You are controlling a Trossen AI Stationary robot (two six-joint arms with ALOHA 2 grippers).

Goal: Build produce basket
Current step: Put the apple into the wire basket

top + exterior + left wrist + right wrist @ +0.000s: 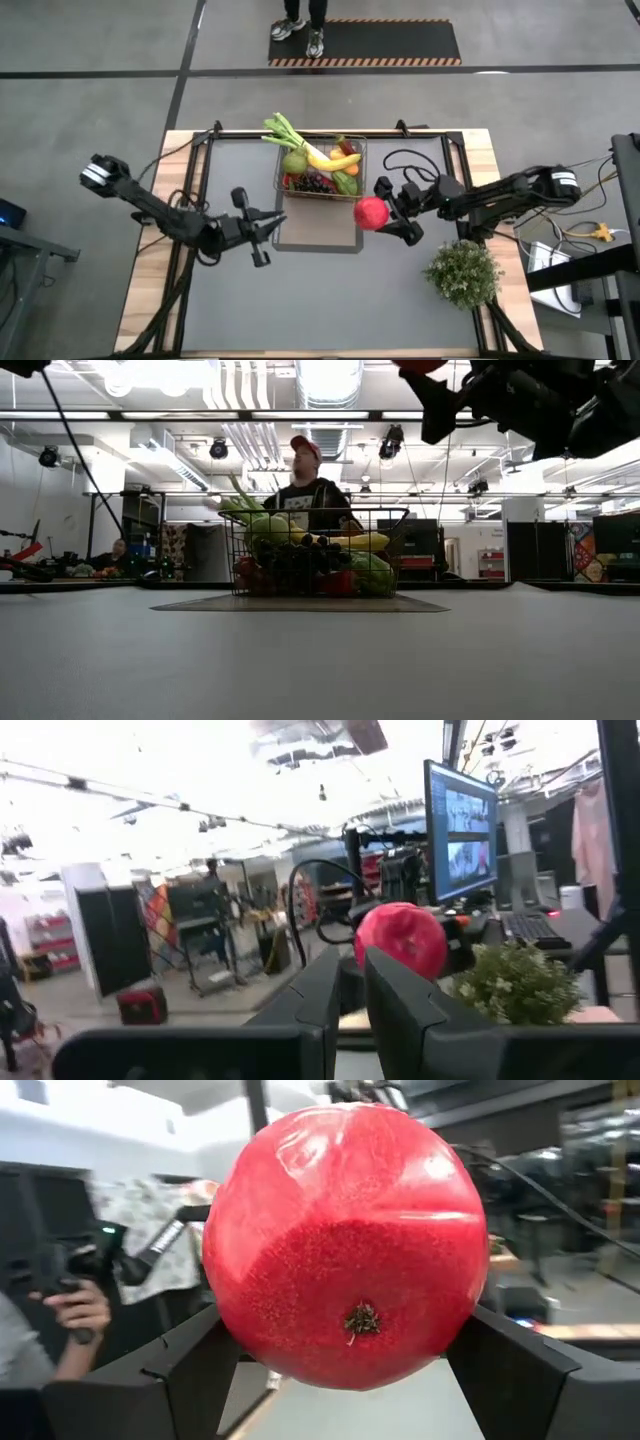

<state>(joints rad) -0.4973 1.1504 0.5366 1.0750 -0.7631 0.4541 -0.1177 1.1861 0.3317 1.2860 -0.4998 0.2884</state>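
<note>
Right gripper (425, 368): in your low view the top edge cuts it off, leaving only dark links and a sliver of red.
Red fruit (350, 1240): it fills your right wrist view and hides most of the table behind it.
Basket (322, 167) contents: from above the dark pieces at the bottom are dark grapes.
Person (302, 25): your high view shows only the feet.
Left arm: only a dark corner shows in your low view.

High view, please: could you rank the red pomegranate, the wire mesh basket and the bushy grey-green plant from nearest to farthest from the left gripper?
From the shut left gripper:
1. Dark wire mesh basket, just up and right.
2. Round red pomegranate, farther right, in the right gripper.
3. Bushy grey-green plant, far right.
</note>
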